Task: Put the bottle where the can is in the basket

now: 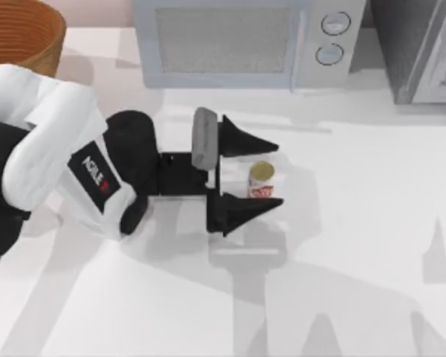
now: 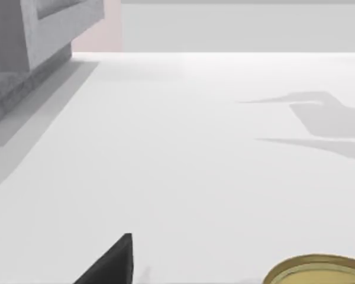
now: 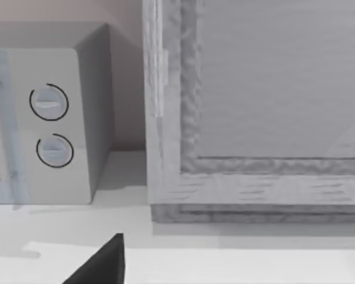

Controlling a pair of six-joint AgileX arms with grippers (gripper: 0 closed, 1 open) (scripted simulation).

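The can (image 1: pixel 261 181), small and white with red markings and a dull gold top, stands upright on the white table near its middle. My left gripper (image 1: pixel 279 173) is open, with one black finger on each side of the can and a gap to each. In the left wrist view the can's gold top (image 2: pixel 319 271) sits close to the camera, beside one black fingertip (image 2: pixel 112 263). The orange-brown woven basket (image 1: pixel 30 37) stands at the table's far left corner, behind my left arm. The bottle is out of view. A dark part of my right gripper (image 3: pixel 100 266) faces the back of the table.
A grey-white microwave (image 1: pixel 238 41) with two round knobs stands at the back of the table, just behind the can. A grey cabinet (image 1: pixel 424 48) fills the back right corner. The microwave (image 3: pixel 47 118) and cabinet (image 3: pixel 254 106) stand close before the right wrist camera.
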